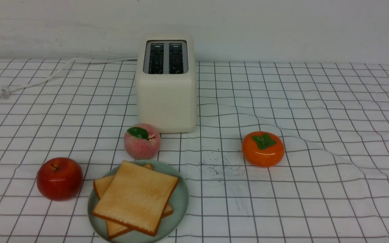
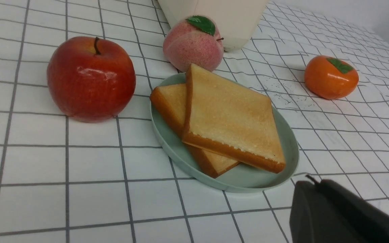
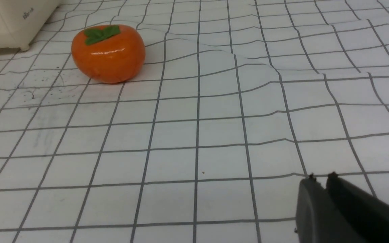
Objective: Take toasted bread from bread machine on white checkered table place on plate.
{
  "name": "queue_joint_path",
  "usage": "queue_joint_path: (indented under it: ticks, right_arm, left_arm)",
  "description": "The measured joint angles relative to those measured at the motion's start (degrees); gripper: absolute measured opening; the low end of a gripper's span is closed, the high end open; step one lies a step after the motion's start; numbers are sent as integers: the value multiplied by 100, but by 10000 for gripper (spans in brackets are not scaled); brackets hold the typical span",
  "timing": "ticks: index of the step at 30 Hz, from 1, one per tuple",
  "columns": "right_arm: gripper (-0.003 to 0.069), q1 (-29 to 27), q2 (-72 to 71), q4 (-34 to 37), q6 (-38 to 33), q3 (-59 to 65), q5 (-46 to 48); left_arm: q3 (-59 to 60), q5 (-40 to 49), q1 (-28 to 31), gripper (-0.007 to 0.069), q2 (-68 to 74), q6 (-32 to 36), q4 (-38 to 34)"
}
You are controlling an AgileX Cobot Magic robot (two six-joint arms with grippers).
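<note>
- Toast: two golden-tan square slices of toasted bread [image 1: 136,199] lay stacked on the round pale mint-green plate [image 1: 180,201], before the boxy cream-white bread machine [image 1: 166,84].
- Left gripper [image 2: 311,184] was closed, empty.
- Right gripper [image 3: 321,179] was nearly closed, empty.

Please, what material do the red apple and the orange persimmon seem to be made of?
Red apple: likely plastic or painted foam; it has a glossy skin with a hard white glare patch. Orange persimmon: likely glazed plastic or resin; it has a very smooth, even shine and a flat moulded green leaf. Both look artificial.
</note>
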Motion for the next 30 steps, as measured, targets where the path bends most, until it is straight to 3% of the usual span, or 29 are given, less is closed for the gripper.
queue_joint_path:
  ticks: [5,7,12,18,30]
  right_arm:
    - [53,0,0,0,-3,0,0]
    - [53,0,0,12,-6,0,2]
    - [53,0,0,23,-6,0,6]
    - [63,0,0,23,-6,0,6]
    - [82,0,0,23,-6,0,12]
  left_arm:
    - [59,-471,64,-7,0,-279,662]
    - [159,-987,427,-13,0,-734,1144]
    - [555,-1494,915,-13,0,-1118,1299]
    - [681,-432,994,-13,0,-1142,1272]
    - [681,-385,1001,-13,0,-1181,1272]
